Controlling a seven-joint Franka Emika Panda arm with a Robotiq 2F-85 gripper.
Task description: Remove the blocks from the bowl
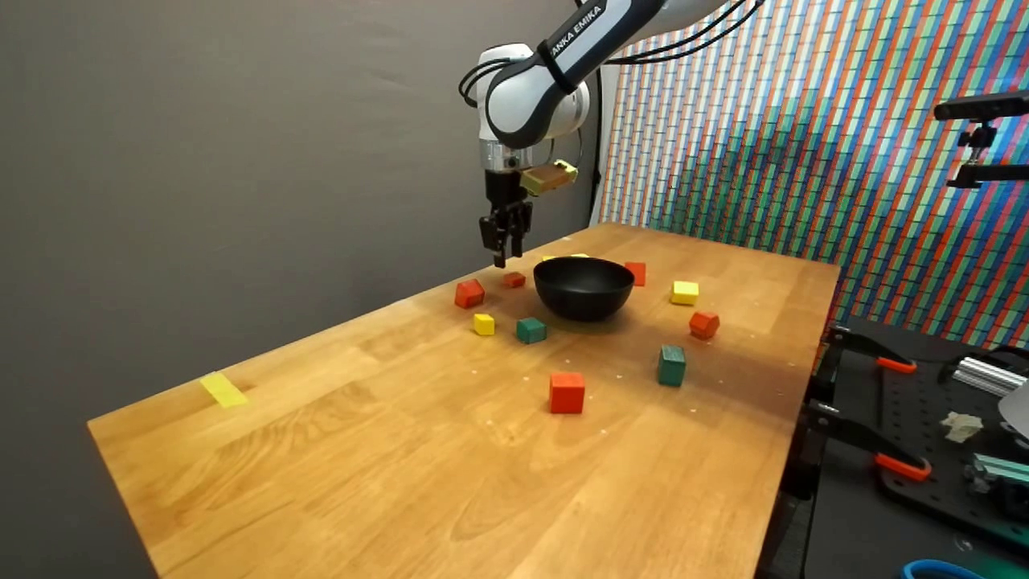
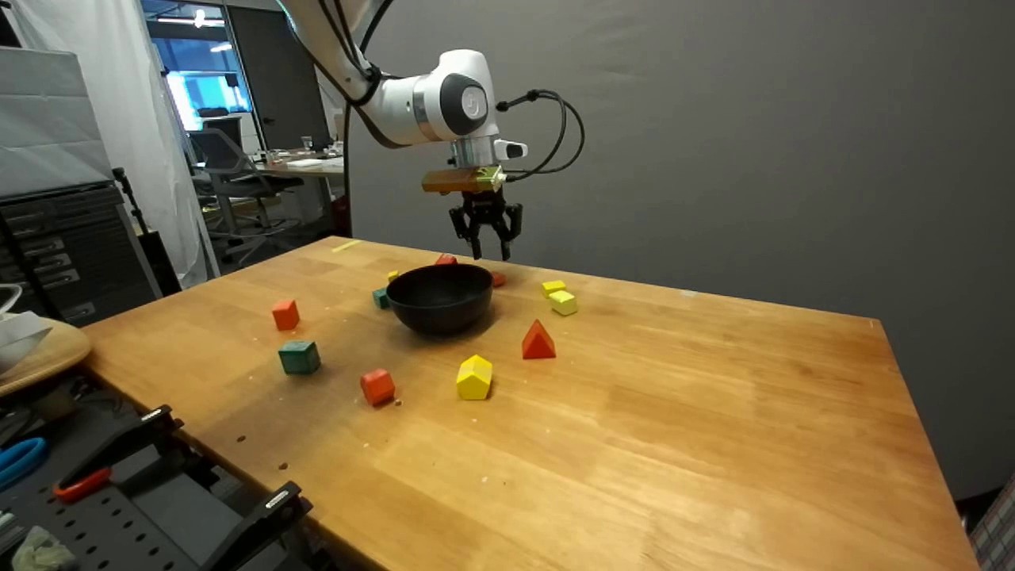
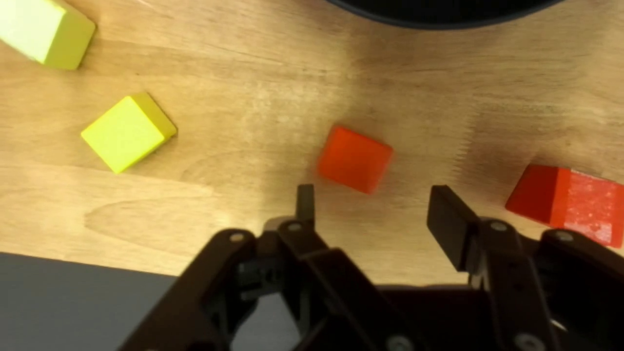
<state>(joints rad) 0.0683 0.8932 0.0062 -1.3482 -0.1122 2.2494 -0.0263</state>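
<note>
Foremost red block point(image 1: 567, 394) outside bowl point(image 1: 583, 297)

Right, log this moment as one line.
fingers: open, empty, above table near small red block | bowl: upright on table, inside not fully visible | blocks: several around bowl

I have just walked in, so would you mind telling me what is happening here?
A robot arm is set to remove blocks from a black bowl. Its gripper hangs open and empty above the table, near a small red block beside the bowl. Other blocks, red, yellow and green, lie around the bowl. The bowl's floor is hidden, so I can't tell whether any block is inside.
</note>
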